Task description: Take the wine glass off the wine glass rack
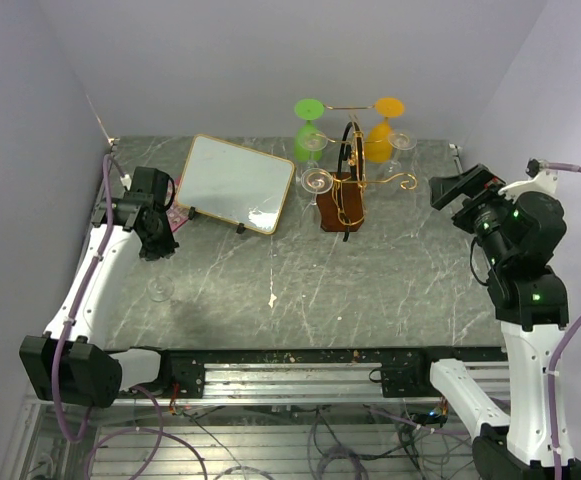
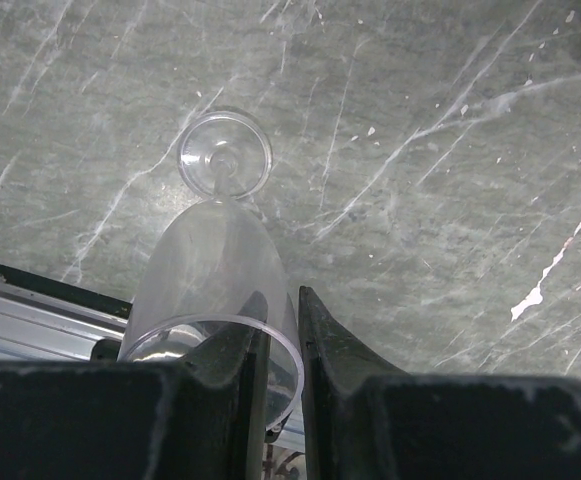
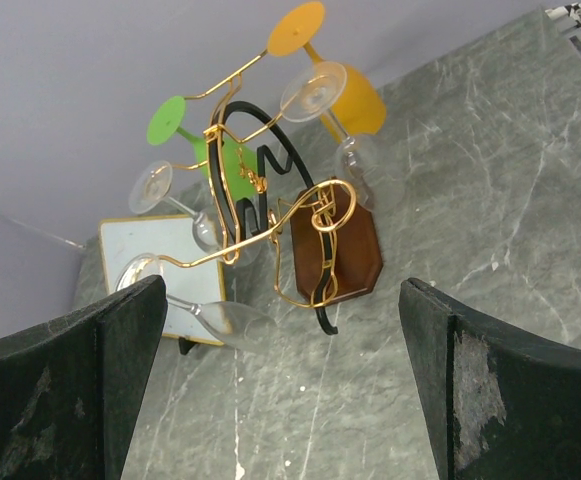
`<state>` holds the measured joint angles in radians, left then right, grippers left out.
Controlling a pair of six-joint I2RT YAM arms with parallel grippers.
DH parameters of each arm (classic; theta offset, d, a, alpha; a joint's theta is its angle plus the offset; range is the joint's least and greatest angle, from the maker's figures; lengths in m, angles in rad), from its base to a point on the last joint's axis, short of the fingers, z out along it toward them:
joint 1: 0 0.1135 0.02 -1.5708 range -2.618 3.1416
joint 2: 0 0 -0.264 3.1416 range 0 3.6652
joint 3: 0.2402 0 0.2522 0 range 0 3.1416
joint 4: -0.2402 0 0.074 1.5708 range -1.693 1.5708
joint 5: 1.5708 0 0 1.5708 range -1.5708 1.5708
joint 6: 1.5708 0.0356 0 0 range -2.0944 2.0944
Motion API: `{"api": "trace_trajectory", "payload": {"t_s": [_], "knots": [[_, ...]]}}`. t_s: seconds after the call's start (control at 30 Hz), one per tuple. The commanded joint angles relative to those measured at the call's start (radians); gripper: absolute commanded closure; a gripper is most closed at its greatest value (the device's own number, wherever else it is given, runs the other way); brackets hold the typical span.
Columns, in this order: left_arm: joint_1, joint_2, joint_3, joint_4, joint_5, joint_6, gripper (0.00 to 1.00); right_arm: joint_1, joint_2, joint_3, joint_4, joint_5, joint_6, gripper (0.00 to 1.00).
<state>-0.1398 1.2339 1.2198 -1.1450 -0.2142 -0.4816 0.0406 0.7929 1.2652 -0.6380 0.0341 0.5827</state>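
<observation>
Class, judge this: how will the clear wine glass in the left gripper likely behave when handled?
The clear wine glass is probably light, stiff and fragile, given its thin transparent wall. It may slip, since the left gripper pinches only the smooth rim. Set down, it could tip: tall bowl over a small foot.

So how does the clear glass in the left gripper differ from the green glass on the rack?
The clear glass is see-through; the green glass is solid-coloured. The clear glass is upright, foot down; the green glass hangs foot up on the wine glass rack. The left gripper pinches the clear glass's rim; no gripper holds the green glass. Both have stems.
</observation>
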Motion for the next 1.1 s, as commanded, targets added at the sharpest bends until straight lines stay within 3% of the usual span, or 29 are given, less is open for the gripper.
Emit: {"api": "trace_trajectory", "payload": {"t_s": [0.0, 0.13, 0.63, 0.73, 0.97, 1.07], "knots": [[0.016, 0.026, 0.002, -0.025, -0.025, 0.023, 0.76, 0.005, 0.004, -0.014, 0.011, 0.004, -0.017, 0.00], [0.016, 0.016, 0.024, -0.045, -0.067, 0.031, 0.64, 0.004, 0.007, -0.024, 0.019, 0.008, -0.020, 0.00], [0.016, -0.073, 0.108, -0.071, -0.153, 0.018, 0.38, 0.003, -0.002, -0.013, -0.004, 0.004, -0.030, 0.00], [0.016, -0.091, 0.128, -0.069, -0.139, 0.026, 0.34, 0.003, -0.012, -0.013, -0.013, 0.002, -0.030, 0.00], [0.016, -0.137, 0.237, -0.045, -0.032, 0.042, 0.02, 0.004, -0.029, -0.047, -0.051, -0.006, -0.040, 0.00], [0.016, -0.157, 0.292, 0.006, 0.052, 0.049, 0.01, 0.004, -0.039, -0.065, -0.072, 0.000, -0.043, 0.00]]}}
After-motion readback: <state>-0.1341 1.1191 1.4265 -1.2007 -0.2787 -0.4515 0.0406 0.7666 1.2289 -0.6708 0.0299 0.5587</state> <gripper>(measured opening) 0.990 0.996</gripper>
